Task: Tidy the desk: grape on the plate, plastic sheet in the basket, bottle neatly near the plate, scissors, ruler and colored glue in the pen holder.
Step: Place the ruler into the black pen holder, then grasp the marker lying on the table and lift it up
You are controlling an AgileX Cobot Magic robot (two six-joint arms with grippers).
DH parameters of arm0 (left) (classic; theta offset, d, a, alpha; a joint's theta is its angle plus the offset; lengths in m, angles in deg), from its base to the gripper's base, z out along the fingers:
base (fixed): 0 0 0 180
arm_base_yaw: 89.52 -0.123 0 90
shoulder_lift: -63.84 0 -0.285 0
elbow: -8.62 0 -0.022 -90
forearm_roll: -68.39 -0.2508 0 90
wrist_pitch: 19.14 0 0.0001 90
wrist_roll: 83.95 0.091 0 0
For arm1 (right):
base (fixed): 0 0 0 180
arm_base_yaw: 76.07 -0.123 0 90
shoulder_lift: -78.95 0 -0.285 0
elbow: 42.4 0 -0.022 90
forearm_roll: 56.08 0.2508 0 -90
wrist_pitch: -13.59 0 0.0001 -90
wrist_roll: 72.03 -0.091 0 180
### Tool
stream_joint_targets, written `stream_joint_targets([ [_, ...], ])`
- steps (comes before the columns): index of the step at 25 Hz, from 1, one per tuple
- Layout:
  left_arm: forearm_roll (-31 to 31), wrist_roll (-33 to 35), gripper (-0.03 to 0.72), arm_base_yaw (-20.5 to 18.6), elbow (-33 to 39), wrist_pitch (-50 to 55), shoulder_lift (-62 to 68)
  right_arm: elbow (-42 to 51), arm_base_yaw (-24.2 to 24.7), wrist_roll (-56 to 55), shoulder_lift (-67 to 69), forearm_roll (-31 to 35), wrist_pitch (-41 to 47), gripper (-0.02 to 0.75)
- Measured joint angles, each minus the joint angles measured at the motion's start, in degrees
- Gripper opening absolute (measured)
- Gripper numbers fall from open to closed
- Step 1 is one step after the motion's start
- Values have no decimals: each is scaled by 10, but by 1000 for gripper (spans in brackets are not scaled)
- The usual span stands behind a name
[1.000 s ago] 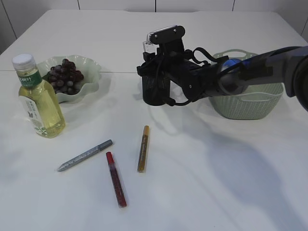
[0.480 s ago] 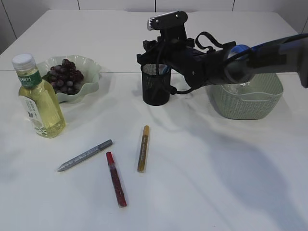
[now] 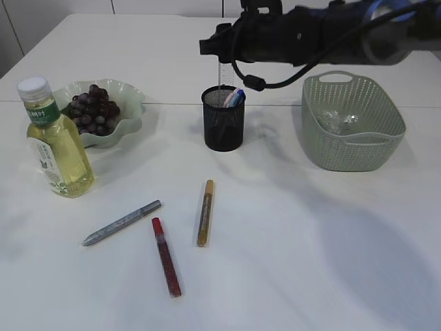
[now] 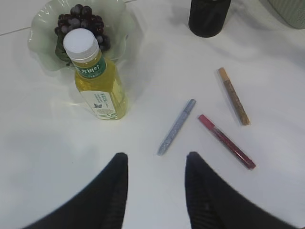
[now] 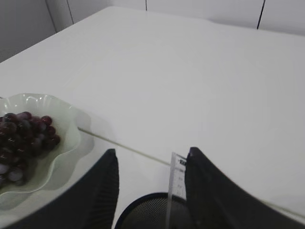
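Your right gripper (image 5: 147,191) hung above the pen holder (image 3: 223,118), where it held one clear ruler (image 3: 219,77) upright beside the scissors (image 3: 234,96). Three glue pens (image 3: 165,256) lay on the worktop (image 3: 289,248), long axes fanning toward the holder. Your left gripper (image 4: 155,191) hovered open, empty.

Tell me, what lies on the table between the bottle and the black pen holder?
Only the plate's edge with grapes reaches in; otherwise bare table separates the bottle and pen holder, per the exterior view.
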Motion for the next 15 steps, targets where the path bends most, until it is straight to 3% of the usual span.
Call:
stream_joint_targets([
  [4,4,0,298,0,0,1,0,0,0,-3,-59,30,143,365],
  [15,28,0,298,0,0,47,34,-1,0,-22,-228,31,471,365],
])
